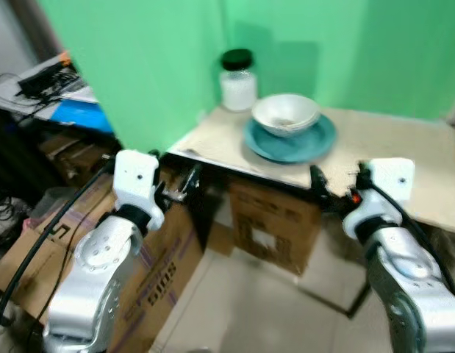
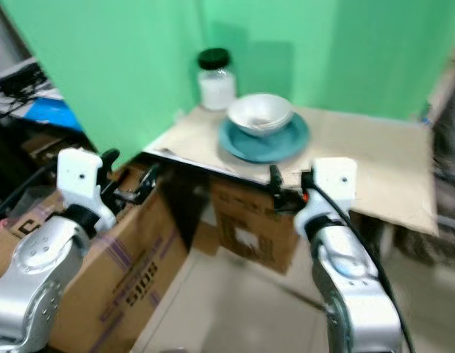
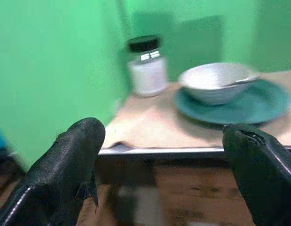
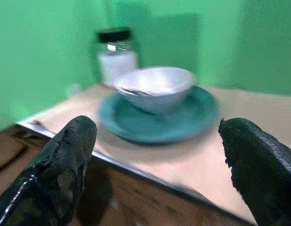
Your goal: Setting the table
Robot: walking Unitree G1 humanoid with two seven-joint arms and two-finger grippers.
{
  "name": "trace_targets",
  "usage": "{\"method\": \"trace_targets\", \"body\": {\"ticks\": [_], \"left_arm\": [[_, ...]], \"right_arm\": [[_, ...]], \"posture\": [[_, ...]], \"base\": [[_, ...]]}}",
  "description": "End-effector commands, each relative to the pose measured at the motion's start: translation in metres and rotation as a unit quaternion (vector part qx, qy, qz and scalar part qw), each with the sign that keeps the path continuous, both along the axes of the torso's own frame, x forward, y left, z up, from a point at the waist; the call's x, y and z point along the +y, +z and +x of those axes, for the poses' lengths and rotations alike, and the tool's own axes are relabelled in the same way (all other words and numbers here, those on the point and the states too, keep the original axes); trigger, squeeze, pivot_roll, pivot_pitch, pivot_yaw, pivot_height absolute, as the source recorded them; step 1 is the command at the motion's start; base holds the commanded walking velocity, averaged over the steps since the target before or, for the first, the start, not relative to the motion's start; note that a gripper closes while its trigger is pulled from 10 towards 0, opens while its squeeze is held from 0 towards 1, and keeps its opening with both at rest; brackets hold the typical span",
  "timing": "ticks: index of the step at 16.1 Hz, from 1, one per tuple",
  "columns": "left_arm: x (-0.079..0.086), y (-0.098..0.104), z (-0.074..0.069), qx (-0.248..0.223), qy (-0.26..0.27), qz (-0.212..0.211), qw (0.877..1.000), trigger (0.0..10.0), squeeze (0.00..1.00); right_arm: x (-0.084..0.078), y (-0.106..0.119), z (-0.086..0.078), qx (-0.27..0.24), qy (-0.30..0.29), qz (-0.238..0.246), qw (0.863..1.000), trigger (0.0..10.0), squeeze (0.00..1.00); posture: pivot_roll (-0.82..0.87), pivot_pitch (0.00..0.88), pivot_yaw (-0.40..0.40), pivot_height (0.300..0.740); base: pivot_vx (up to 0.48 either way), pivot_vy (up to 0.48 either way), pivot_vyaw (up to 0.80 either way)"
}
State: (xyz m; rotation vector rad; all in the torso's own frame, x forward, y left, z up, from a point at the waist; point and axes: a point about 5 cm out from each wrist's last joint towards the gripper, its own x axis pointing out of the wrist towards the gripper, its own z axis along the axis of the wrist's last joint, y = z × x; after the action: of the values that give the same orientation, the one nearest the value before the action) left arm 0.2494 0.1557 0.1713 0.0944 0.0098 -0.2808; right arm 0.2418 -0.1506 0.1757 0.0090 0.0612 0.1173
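A white bowl [image 1: 285, 114] is seen on a teal plate [image 1: 291, 140], a jar [image 1: 238, 80] at its ten o'clock on the worktop [image 1: 403, 154]; the left hand [image 3: 159, 174] and right hand [image 4: 154, 174] are held wide, empty.

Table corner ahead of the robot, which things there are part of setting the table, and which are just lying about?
Part of the job:
white bowl
teal plate
black-lidded jar
table
left gripper and right gripper, both open

Lying about:
cardboard boxes under and beside the table
cables on the side desk

White bowl [image 4: 156, 88] on teal plate [image 4: 159, 122], jar [image 4: 116, 56] behind.
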Motion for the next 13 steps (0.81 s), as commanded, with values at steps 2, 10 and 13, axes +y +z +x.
{"method": "trace_targets", "body": {"ticks": [2, 10, 13], "left_arm": [[0.001, -0.001, 0.001, 0.002, 0.003, 0.001, 1.000, 10.0, 0.66], [-0.003, -0.006, -0.003, 0.012, -0.004, -0.001, 1.000, 10.0, 0.66], [-0.004, -0.006, -0.004, 0.013, -0.006, 0.001, 1.000, 10.0, 0.66]], "right_arm": [[0.000, 0.001, 0.002, -0.005, 0.008, -0.002, 1.000, 10.0, 1.00], [-0.001, 0.008, 0.012, -0.020, 0.012, -0.005, 1.000, 10.0, 1.00], [0.001, 0.008, 0.013, -0.017, 0.015, 0.001, 1.000, 10.0, 1.00]], "posture": [[-0.01, 0.000, 0.098, 0.740], [-0.02, 0.000, 0.085, 0.740], [-0.01, 0.000, 0.084, 0.740]], "base": [[0.341, 0.000, 0.00], [0.343, 0.000, 0.00], [0.341, 0.000, 0.00]]}}
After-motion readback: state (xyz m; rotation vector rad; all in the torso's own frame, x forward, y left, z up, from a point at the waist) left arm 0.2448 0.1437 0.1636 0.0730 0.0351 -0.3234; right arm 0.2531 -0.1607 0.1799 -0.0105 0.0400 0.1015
